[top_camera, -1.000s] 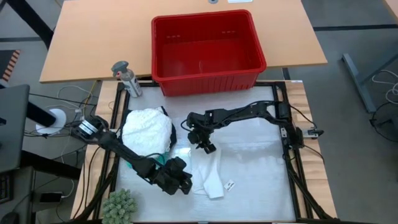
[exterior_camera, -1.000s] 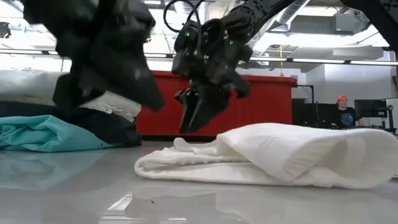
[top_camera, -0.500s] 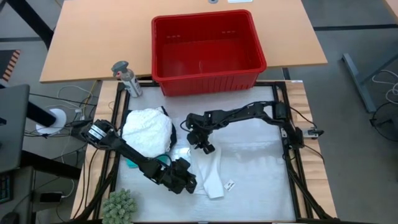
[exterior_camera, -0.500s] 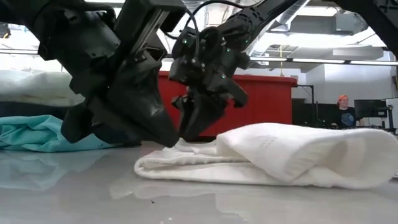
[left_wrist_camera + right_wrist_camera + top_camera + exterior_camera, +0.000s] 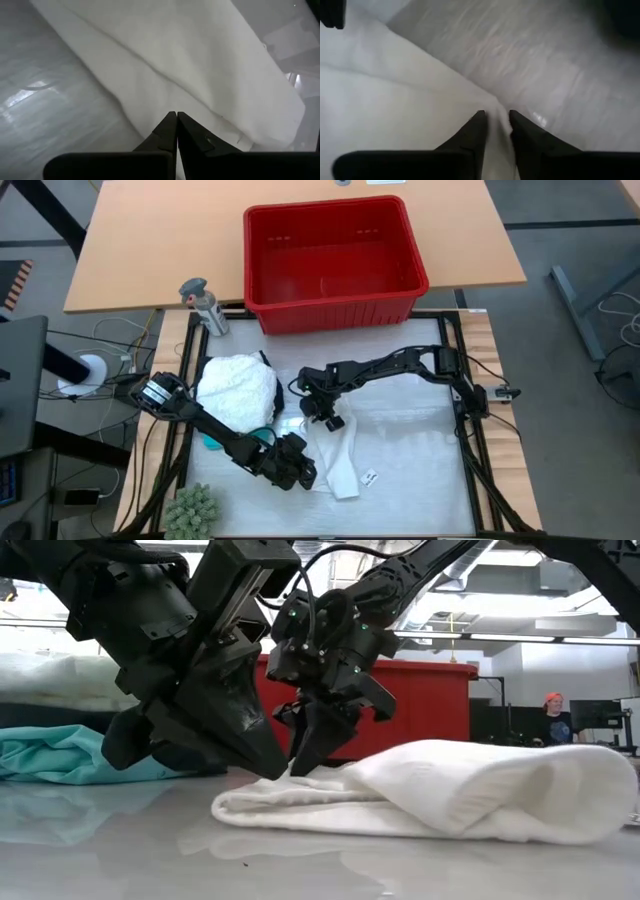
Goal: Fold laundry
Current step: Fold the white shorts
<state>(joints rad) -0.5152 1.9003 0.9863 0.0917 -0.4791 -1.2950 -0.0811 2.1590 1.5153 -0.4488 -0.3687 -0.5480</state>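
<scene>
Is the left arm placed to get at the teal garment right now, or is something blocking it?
Probably yes. The teal garment lies beside the left arm's forearm, partly under the white pile. But the left tool is shut against the white cloth and would have to back away first.

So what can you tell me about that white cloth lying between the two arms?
The white cloth is soft, thick-looking fabric, lying loosely folded and flat on the pale table, with a small tag beside its lower end. The right end effector pinches its upper corner; the left end effector, shut, presses at its lower edge.
</scene>
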